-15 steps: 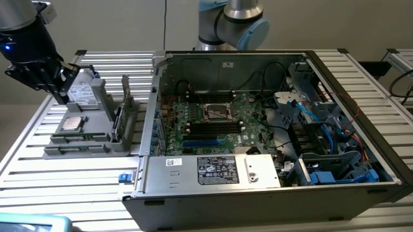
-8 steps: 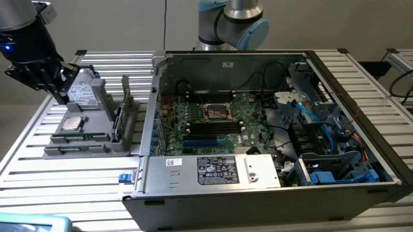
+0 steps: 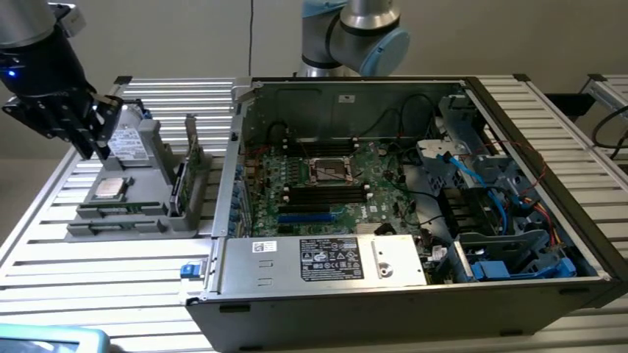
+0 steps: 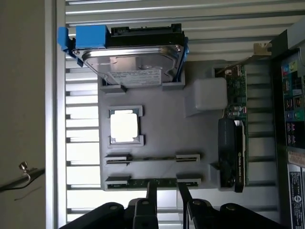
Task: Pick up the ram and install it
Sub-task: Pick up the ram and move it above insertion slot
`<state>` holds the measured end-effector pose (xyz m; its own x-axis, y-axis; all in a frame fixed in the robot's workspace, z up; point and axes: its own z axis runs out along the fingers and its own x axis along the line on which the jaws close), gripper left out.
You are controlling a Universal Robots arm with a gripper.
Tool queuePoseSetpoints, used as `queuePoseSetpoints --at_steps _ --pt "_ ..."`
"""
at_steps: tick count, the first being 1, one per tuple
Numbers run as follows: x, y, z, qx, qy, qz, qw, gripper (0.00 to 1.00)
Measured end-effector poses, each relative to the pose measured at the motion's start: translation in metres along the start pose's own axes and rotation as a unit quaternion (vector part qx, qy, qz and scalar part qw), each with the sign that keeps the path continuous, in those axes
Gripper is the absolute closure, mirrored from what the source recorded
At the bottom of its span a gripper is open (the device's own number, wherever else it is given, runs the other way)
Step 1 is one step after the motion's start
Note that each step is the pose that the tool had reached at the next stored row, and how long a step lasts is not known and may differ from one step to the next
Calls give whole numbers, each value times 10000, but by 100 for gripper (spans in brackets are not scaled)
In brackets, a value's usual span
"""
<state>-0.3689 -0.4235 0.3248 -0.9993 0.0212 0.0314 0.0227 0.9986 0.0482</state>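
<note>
The gripper (image 4: pixel 167 196) is hovering with fingers (image 4: pixel 151 200) spread wide and gripping nothing, seemingly just over the ram (image 4: pixel 152 182), which is sitting edge-up in the closest slot of the grey holder (image 4: pixel 190 143) for an easy pinch, at ten o'clock from the open computer case (image 3: pixel 393 316).

Reaches in at the exterior view's upper left with a silver-grey tubular arm link (image 3: pixel 25 20) ending in a black wrist housing (image 3: pixel 44 70). Points the black two-fingered gripper (image 4: pixel 167 188) steeply downward, tilted slightly. Holds the thin dark fingers (image 4: pixel 151 195) parallel and apart, with an open gap between them.
</note>
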Motion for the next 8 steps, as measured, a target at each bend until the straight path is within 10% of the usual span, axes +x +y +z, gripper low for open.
queuePoseSetpoints --at_steps 8 --pt "0 -1 22 23 36 -728 9973 69"
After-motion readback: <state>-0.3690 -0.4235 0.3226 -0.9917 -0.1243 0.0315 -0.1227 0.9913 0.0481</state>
